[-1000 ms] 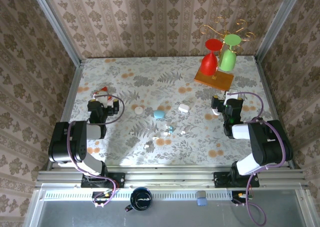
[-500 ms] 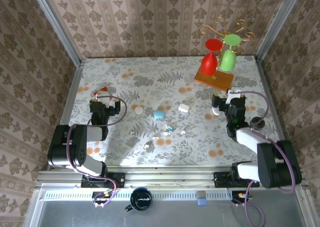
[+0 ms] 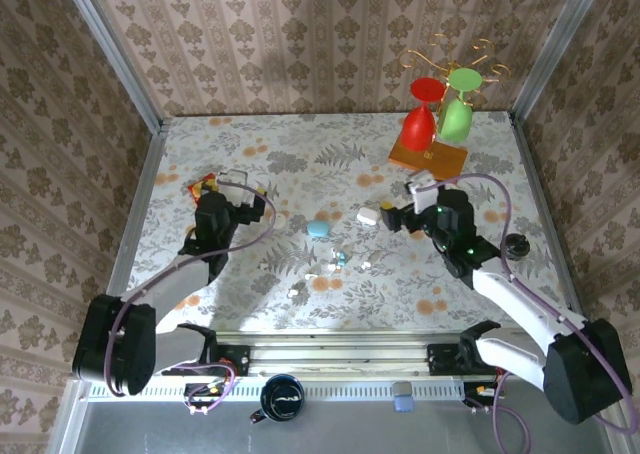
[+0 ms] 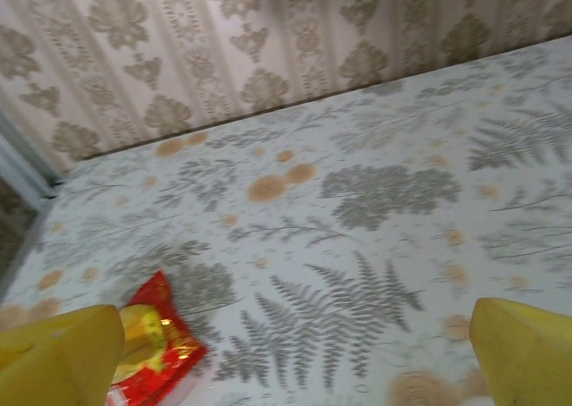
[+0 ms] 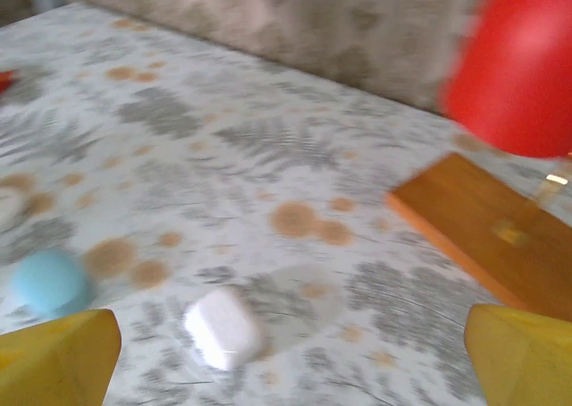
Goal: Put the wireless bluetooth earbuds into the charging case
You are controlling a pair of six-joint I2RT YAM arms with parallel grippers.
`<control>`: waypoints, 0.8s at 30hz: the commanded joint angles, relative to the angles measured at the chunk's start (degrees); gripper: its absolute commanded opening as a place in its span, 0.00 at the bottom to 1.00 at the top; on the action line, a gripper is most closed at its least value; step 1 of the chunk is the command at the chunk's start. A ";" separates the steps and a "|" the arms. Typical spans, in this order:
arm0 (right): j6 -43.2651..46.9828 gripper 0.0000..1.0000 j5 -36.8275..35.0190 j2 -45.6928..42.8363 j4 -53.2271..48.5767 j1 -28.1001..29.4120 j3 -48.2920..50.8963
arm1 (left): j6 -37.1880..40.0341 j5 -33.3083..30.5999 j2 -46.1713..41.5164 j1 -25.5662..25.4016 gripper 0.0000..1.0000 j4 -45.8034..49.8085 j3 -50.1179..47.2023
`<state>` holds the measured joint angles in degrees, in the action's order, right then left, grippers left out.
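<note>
Top external: the charging case [image 3: 368, 215] lies mid-bench [image 3: 300, 154] on fern print, the earbuds [image 3: 310, 276] nearer the arms, patterned walls [image 3: 300, 34] behind. Since earlier, both arms have swung inward; the right hand [image 3: 398, 202], spread, sits beside the case, and the left hand [image 3: 238, 182] is spread too.

We can read no text, label or number anywhere. The red and yellow packet [image 4: 154, 342] carries some printing, but it is too blurred for us to make out.
</note>
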<state>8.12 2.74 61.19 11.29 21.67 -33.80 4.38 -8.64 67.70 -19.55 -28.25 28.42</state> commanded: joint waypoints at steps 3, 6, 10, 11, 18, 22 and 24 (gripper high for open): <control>9.57 1.00 13.41 9.29 -9.38 5.15 -7.18 | -10.74 8.69 -4.26 -0.97 1.00 12.74 0.42; 16.08 1.00 16.40 15.62 -14.09 7.86 -12.27 | -14.87 9.42 -7.07 -1.70 1.00 15.68 -0.98; 23.62 1.00 17.22 25.93 -19.38 9.97 -19.63 | -19.46 8.82 -11.32 -2.16 1.00 16.73 -4.24; 24.82 1.00 17.37 27.87 -19.93 10.37 -21.00 | -20.10 8.61 -12.04 -2.14 1.00 16.65 -4.87; 30.46 1.00 16.79 42.05 -25.81 12.84 -33.11 | -20.31 7.32 -14.21 -2.25 1.00 17.71 -6.35; 33.51 0.99 14.35 47.78 -29.87 13.77 -38.52 | -19.43 7.47 -13.65 -2.27 1.00 17.62 -5.82; 34.77 0.97 13.32 49.86 -31.62 13.85 -40.64 | -19.33 7.75 -13.39 -2.25 1.00 17.54 -5.66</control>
<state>38.87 17.96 108.62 -14.55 35.11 -71.44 -14.20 -1.06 54.48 -21.45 -11.49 22.41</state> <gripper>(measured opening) 0.975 0.999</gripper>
